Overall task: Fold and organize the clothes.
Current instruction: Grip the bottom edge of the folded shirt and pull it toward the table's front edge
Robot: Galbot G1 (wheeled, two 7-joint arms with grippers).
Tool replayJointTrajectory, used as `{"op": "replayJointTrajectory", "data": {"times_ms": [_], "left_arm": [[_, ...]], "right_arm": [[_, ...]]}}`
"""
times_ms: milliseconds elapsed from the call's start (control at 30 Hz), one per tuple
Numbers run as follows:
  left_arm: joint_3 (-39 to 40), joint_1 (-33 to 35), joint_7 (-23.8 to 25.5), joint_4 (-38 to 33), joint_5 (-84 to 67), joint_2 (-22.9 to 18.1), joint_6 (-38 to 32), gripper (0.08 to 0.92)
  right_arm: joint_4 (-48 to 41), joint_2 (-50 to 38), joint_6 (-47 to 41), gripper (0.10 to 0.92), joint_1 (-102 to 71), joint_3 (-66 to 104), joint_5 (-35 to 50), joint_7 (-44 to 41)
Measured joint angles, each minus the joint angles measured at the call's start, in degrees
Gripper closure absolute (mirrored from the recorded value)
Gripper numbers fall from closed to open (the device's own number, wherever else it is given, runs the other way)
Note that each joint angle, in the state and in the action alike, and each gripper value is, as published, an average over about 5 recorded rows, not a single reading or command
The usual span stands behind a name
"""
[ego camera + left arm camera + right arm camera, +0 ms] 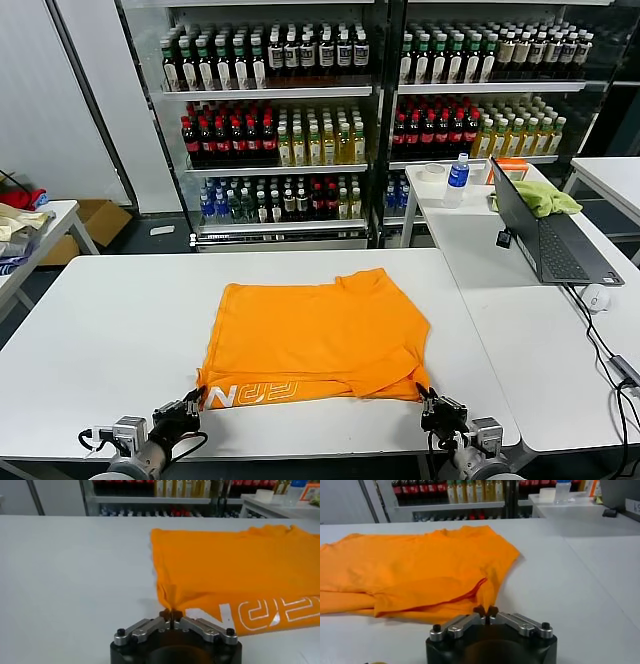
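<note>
The clothes are one bright orange T-shirt (pixel 315 340) lying partly folded on the white table (pixel 100 330), with a strip of white lettering (pixel 265 393) turned up along its near edge. My left gripper (pixel 196 396) is shut on the shirt's near left corner (pixel 168 600), the fabric bunched between its fingertips. At the near right corner (pixel 485 596) my right gripper (pixel 424 398) is shut on the shirt too. Both grippers (pixel 171 614) (pixel 486 612) sit low at the table's front edge.
A second white table (pixel 500 300) on the right carries an open laptop (pixel 545 240), a yellow-green cloth (pixel 545 198), a water bottle (pixel 457 178) and a tape roll (pixel 432 172). Drink shelves (pixel 300 120) stand behind. A side table with garments (pixel 20 215) is far left.
</note>
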Motion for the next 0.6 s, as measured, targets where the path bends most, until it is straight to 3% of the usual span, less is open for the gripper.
{"op": "replayJointTrajectory", "data": {"times_ms": [600], "left_arm": [[-4.5, 7.2, -1.7, -5.9, -0.9, 3.7, 0.9, 0.920]], "right_arm": [[6.4, -1.5, 1.0, 0.906, -7.5, 0.5, -3.7, -0.6]]}}
